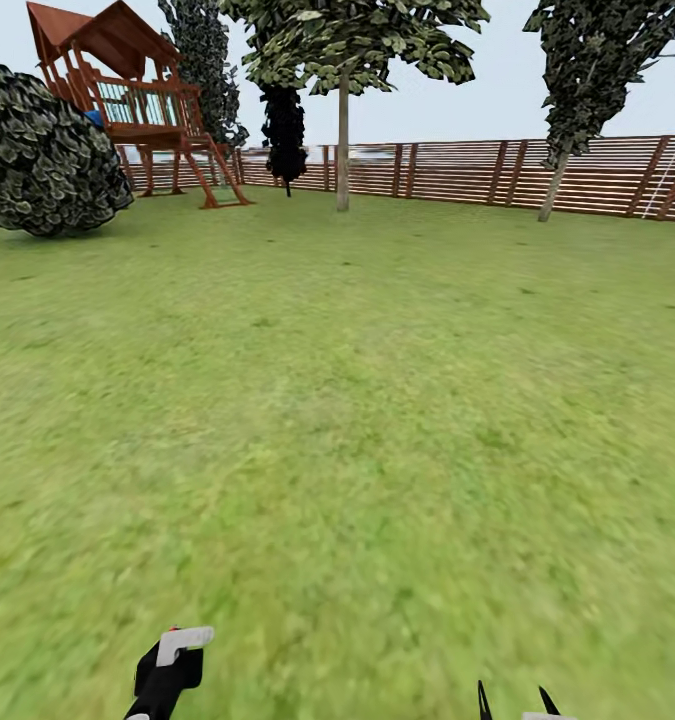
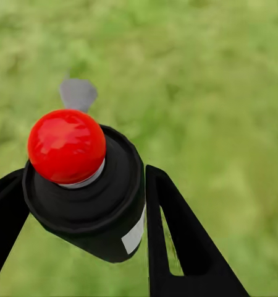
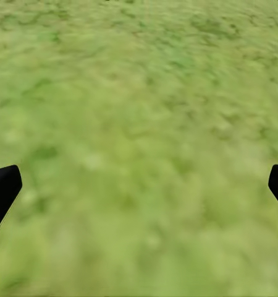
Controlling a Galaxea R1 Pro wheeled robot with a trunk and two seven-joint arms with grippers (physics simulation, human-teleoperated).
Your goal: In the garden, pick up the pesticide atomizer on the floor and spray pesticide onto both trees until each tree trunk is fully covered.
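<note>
The pesticide atomizer [image 2: 83, 185] is a black bottle with a red ball top and a white label, and my left gripper [image 2: 83, 213] is shut on it, one black finger on each side. In the head view the atomizer [image 1: 174, 658] sits at the bottom left in the left gripper [image 1: 162, 685], over the grass. My right gripper [image 1: 517, 705] pokes in at the bottom edge; its fingers [image 3: 3, 189] stand wide apart, open and empty above the lawn. Two trees stand far ahead by the fence: one pale trunk [image 1: 343, 140] near centre, a leaning trunk [image 1: 554, 188] to the right.
A wide green lawn [image 1: 357, 400] stretches between me and the trees. A brown slat fence [image 1: 467, 170] closes the far side. A wooden play tower [image 1: 127, 95] and a big round bush [image 1: 42, 150] stand at the far left, with a narrow dark tree [image 1: 283, 130] beside them.
</note>
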